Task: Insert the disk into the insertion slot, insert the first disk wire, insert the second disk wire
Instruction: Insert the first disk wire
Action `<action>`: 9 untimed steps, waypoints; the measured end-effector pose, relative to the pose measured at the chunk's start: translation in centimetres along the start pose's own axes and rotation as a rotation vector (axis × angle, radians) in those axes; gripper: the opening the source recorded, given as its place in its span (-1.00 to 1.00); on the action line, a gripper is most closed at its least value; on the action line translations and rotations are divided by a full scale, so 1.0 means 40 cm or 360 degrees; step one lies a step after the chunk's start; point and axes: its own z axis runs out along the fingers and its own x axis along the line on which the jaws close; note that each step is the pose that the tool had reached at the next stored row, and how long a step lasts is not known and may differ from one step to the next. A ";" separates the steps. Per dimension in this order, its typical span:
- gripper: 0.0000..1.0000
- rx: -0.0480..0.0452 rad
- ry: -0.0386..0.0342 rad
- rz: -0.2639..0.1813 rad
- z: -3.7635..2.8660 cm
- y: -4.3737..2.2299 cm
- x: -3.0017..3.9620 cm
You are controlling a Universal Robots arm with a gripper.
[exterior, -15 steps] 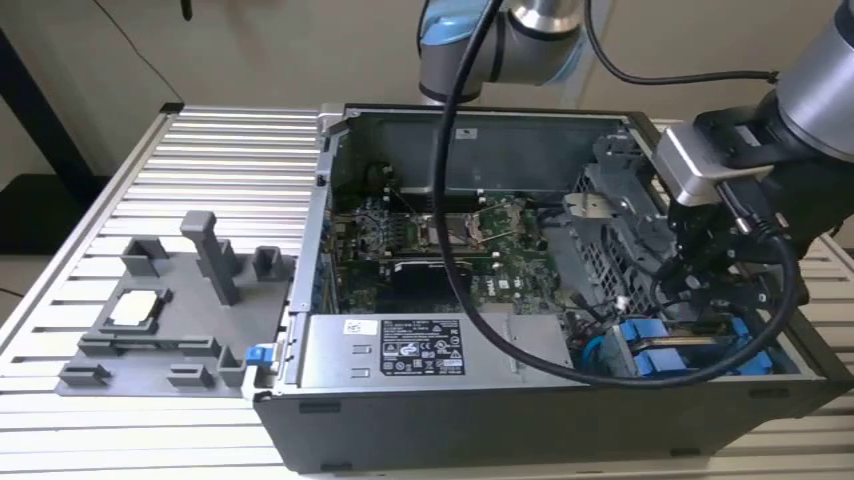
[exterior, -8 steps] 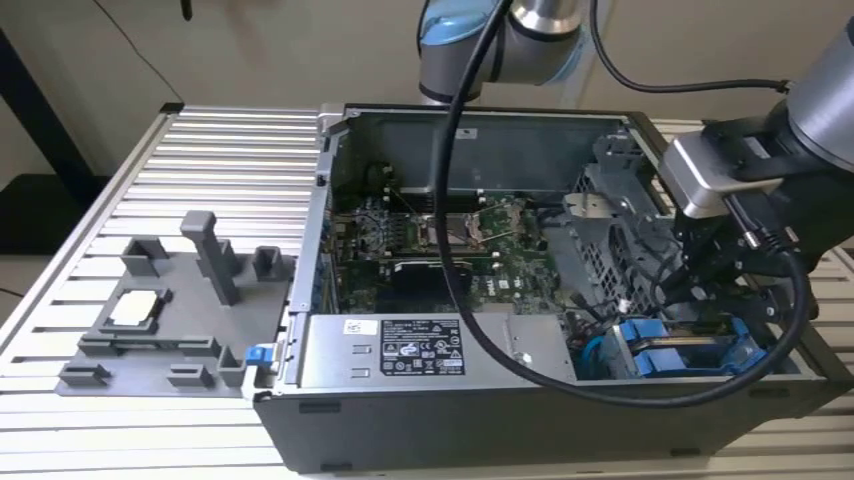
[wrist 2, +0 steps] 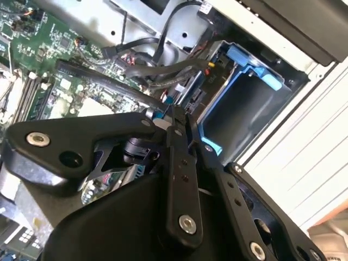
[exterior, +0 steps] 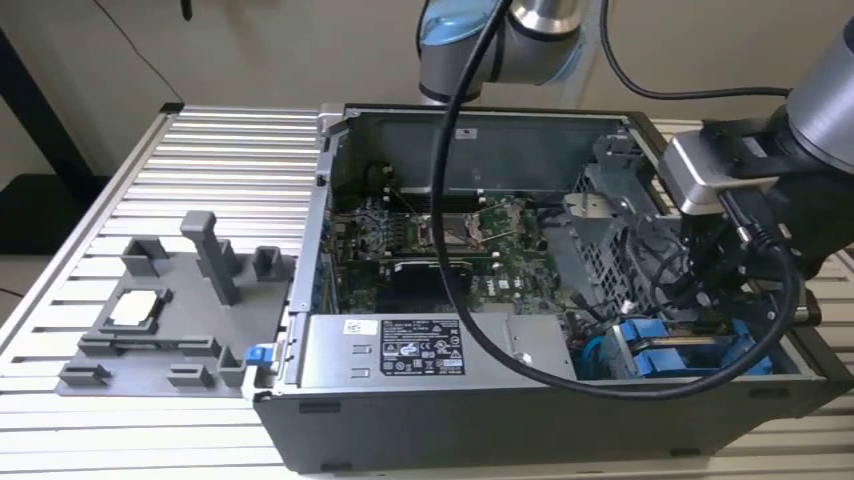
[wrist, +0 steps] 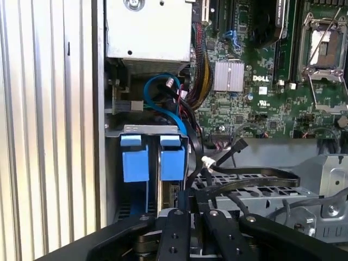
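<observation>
Jaws nearly closed, pinching a thin black wire (wrist 2: pixel 152 100). Second wrist view: gripper (wrist 2: pixel 166 117) just beside the blue-edged grey metal insertion slot (wrist 2: pixel 239 119).

First wrist view: silver-grey disk in its blue plastic carrier (wrist: pixel 173 163) sits on edge in the slot, long axis running into the bay.

Exterior view: gripper low inside the computer case (exterior: pixel 400 440), at the exterior view's right. Silver power-supply box (exterior: pixel 521 345) carries a white printed label.

Above the case (exterior: pixel 400 430), the arm (exterior: pixel 814 110) is cut off at the exterior view's right edge; inside the case, the gripper (wrist 2: pixel 170 113) hides part of the metal drive cage.

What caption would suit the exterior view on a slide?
Robot arm reaches into an open computer case, by blue disk carriers.
</observation>
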 end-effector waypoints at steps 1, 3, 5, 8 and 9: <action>-0.68 0.0000 0.0002 0.0002 0.003 -0.005 0.000; -0.68 0.0001 0.0005 0.0005 0.009 -0.014 0.001; -0.68 0.0001 0.0009 0.0010 0.014 -0.021 0.002; -0.68 0.0005 0.0014 0.0036 0.019 -0.022 0.003; -0.68 0.0007 0.0016 0.0049 0.021 -0.022 0.003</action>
